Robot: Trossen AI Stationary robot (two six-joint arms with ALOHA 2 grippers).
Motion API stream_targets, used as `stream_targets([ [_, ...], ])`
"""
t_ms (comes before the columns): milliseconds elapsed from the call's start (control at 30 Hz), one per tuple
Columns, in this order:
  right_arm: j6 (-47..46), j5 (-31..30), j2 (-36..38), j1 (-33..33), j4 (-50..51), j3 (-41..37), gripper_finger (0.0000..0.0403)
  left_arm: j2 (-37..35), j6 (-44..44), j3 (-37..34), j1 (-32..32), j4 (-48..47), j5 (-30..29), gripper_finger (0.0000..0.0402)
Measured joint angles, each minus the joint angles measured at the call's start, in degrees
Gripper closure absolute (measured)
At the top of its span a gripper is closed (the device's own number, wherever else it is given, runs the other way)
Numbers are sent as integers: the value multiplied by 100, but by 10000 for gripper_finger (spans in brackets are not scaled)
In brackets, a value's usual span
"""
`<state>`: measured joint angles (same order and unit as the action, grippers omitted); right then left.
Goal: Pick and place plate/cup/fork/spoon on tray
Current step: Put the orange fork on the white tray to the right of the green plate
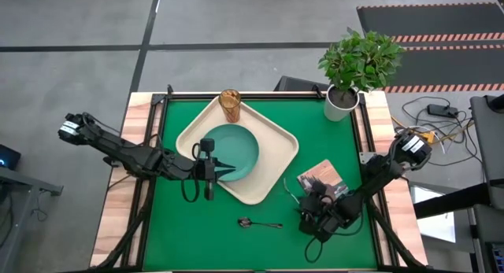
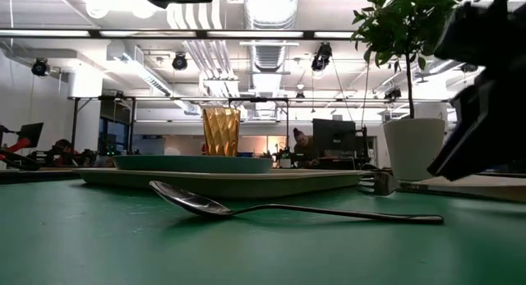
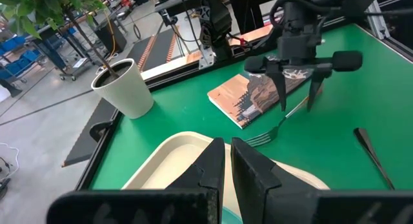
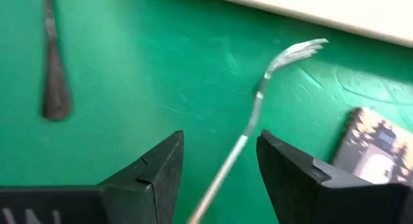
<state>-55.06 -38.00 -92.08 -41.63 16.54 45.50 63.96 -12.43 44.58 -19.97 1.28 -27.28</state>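
Tray [image 1: 272,171]: cream rectangular one, sitting turned at an angle on the green mat [image 1: 268,241], toward the far left part of it.
Plate [image 1: 240,143]: teal, already lying flat in the tray, pretty much centered.
Cup [image 1: 229,105]: amber ribbed tumbler, upright in the tray's far corner, just beyond the plate.
Fork [image 4: 258,114]: on the mat between the tray's near-right edge and the book, tines aimed at the tray. Handle runs back in between the right gripper's fingers, though I can't tell if the pads actually touch it.
Spoon [image 1: 258,223]: dark, flat on the mat in front of the tray, well apart from the fork.
Right gripper [image 1: 309,212]: low over the mat next to the book, fingers spread apart and straddling the fork handle.
Left gripper [image 1: 208,171]: over the near edge of the plate, fingers [image 3: 255,169] pinched almost together with nothing between them.
Book [image 1: 321,178]: picture cover, flat on the mat right of the tray.
Plant pot [image 1: 340,102]: white, leafy plant in it, far right corner of the table.
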Motion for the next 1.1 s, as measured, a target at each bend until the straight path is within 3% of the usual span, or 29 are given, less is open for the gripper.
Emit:
stream_targets([
  [233, -438, -92, -322, -2, -66, -146, 268, 2, 9, 2, 0, -4, 1, 391],
  [467, -381, -104, -362, -2, -74, -140, 382, 2, 9, 2, 0, -2, 1, 391],
  [667, -26, -56, -278, -39, -14, -111, 394, 19, 179, 2, 0, 4, 1, 391],
  [867, 677, -119, 308, -114, -67, -88, 394, 166, 470, 4, 0, 119, 4, 391],
  [1100, 2281, -1048, 847, -154, -770, -86, 394, 705, 1139, 7, -4, 675, 80, 391],
])
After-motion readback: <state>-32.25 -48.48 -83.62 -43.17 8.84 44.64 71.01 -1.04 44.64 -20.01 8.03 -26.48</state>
